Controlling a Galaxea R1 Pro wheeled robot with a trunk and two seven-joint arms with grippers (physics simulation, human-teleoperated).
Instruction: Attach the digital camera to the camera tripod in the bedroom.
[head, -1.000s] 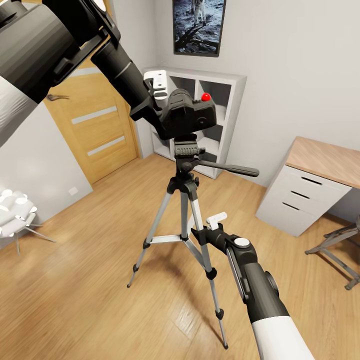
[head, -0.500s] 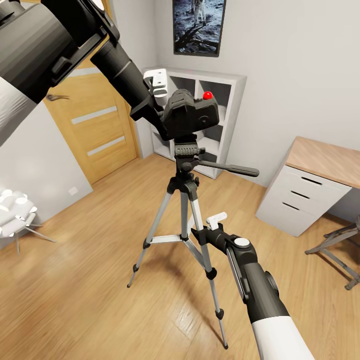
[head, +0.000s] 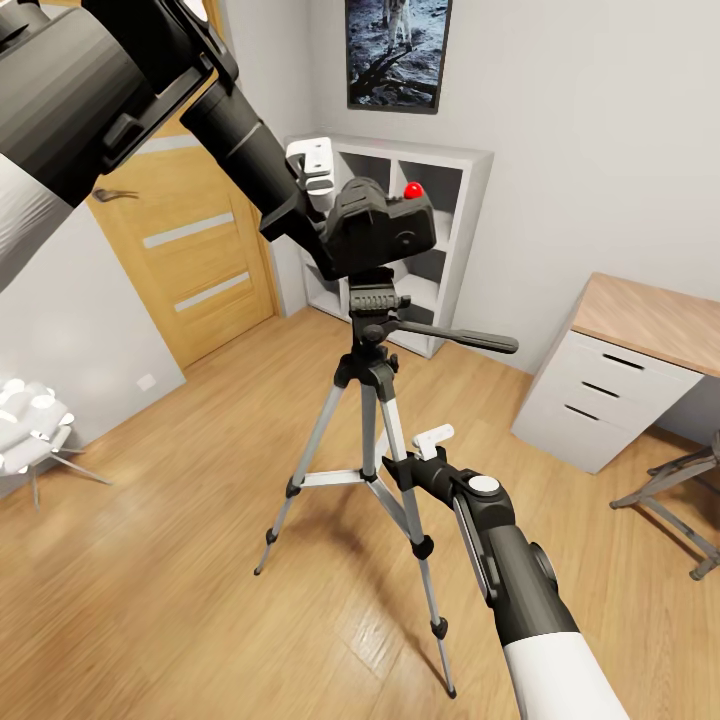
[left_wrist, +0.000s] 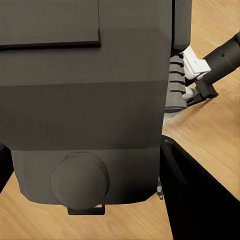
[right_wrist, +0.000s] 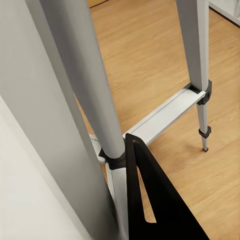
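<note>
Digital camera (head: 382, 232) is being held by the left hand (head: 322, 205), closed on its left side, red dot up. Camera is being kept directly on top of the camera tripod (head: 372, 400) head, apparently touching; contact can't be confirmed. In the left wrist view, the camera body (left_wrist: 85, 100) is being seen close up, with the tripod head (left_wrist: 175, 82) beside it. Tripod is being stood on the wood floor (head: 180, 560), mid-room, pan handle (head: 450, 338) pointing right. Right hand (head: 425, 445) is being held at a tripod leg, lower and nearer; gripping state can't be told. Tripod legs (right_wrist: 90, 100) are being seen against it in the right wrist view. Shelf unit (head: 440, 200) is far behind, drawer desk (head: 640, 330) at right.
</note>
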